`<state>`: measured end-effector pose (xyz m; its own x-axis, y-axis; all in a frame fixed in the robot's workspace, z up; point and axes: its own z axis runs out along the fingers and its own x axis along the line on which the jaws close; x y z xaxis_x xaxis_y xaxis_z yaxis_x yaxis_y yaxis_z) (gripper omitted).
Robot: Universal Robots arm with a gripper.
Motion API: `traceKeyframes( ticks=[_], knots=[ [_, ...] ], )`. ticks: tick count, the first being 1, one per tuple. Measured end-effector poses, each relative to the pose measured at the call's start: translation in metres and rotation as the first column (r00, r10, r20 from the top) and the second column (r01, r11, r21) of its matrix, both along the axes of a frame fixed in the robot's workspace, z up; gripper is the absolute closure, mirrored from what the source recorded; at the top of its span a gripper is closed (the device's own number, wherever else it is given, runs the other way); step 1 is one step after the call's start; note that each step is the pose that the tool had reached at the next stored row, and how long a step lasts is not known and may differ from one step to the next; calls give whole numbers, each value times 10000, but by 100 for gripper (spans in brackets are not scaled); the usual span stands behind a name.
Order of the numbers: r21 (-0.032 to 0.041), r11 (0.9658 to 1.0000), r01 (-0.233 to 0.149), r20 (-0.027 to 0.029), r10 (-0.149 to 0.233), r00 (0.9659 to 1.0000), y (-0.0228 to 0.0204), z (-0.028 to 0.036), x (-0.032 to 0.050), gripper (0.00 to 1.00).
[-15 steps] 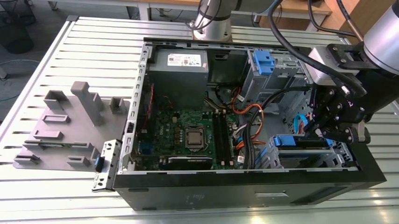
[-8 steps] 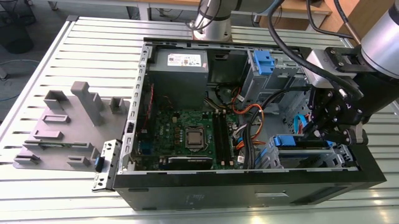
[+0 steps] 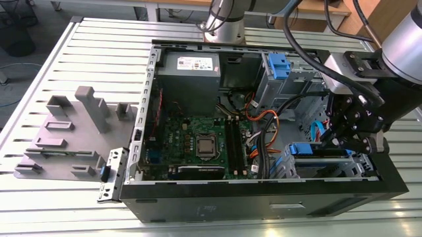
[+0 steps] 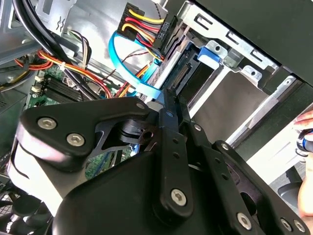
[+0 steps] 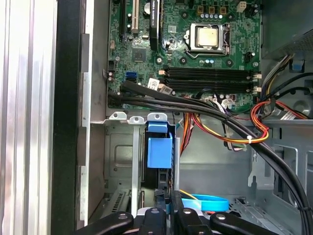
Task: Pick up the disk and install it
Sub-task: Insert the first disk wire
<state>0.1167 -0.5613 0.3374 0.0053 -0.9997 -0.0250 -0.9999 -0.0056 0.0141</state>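
One open computer case point(image 3: 197, 210), one motherboard point(image 3: 197, 143), two drive bays with blue tabs. One disk point(image 3: 319, 150) stands on edge in the lower bay point(image 3: 329, 168), directly beneath the gripper point(image 3: 353, 143), whose fingers are pressed together at the disk's upper edge; whether they pinch it cannot be told.

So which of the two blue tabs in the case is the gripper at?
The lower tab, on the bay at the case's front corner, right beside the gripper. The other tab stands farther back, near the power supply.
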Motion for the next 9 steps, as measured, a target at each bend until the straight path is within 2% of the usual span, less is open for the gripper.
traceKeyframes(
  ticks=[9],
  knots=[
    [-3,10000,-1,0,1,10000,0,-27,0,84]
  ],
)
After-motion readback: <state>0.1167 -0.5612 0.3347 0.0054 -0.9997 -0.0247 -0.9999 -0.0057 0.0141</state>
